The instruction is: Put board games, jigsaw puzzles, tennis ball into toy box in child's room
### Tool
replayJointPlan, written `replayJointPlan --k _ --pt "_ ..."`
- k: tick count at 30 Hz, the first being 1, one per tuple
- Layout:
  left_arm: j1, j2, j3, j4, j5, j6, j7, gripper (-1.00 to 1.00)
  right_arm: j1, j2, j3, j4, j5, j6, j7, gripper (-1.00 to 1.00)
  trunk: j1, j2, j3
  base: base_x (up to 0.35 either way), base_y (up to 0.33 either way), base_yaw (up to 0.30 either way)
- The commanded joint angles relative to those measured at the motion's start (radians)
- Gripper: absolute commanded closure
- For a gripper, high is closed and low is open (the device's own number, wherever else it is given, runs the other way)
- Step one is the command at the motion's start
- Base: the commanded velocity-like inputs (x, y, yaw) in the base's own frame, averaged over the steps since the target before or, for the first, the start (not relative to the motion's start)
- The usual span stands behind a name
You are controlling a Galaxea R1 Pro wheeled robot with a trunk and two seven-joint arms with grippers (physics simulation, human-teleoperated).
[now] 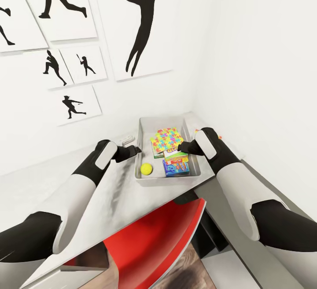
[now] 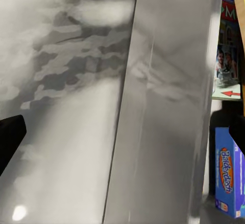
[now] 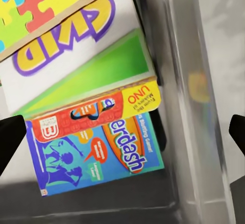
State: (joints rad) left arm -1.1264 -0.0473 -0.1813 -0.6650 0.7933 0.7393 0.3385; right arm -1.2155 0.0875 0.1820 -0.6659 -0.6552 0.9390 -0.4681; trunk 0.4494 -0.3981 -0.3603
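Note:
The grey toy box (image 1: 140, 148) stands on the table near the corner of the walls. In it lie a bright jigsaw puzzle (image 1: 166, 138), a blue board game (image 1: 177, 168) with other game boxes stacked under the puzzle, and the yellow tennis ball (image 1: 146, 168). My right gripper (image 1: 182, 147) hovers open over the games, nothing between its fingers (image 3: 10, 137); the blue game (image 3: 97, 152) and a red-yellow box (image 3: 97, 109) lie below it. My left gripper (image 1: 134, 150) is open just outside the box's left wall (image 2: 163, 106). A colourful edge (image 1: 197, 131) peeks out behind my right wrist.
The grey table (image 1: 88, 183) runs along a white wall hung with black silhouette posters (image 1: 141, 25). A red chair (image 1: 163, 236) sits under the table's front edge. A small white object (image 1: 127, 138) lies on the table by the wall, left of the box.

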Motion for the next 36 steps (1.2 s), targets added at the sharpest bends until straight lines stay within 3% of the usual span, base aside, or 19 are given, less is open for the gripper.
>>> replayJointPlan --k 1,36 --pt "-0.001 0.001 -0.003 0.000 0.011 0.001 0.008 -1.00 -0.001 -0.001 0.003 0.000 -0.011 0.001 -0.010 -1.00 0.001 -0.002 -0.002 0.000 0.000 0.000" --pt "-0.001 0.003 -0.004 0.004 0.010 -0.001 -0.001 -1.00 0.002 -0.002 0.005 0.067 -0.010 -0.050 -0.007 -1.00 0.001 -0.002 -0.002 0.000 0.000 0.000"
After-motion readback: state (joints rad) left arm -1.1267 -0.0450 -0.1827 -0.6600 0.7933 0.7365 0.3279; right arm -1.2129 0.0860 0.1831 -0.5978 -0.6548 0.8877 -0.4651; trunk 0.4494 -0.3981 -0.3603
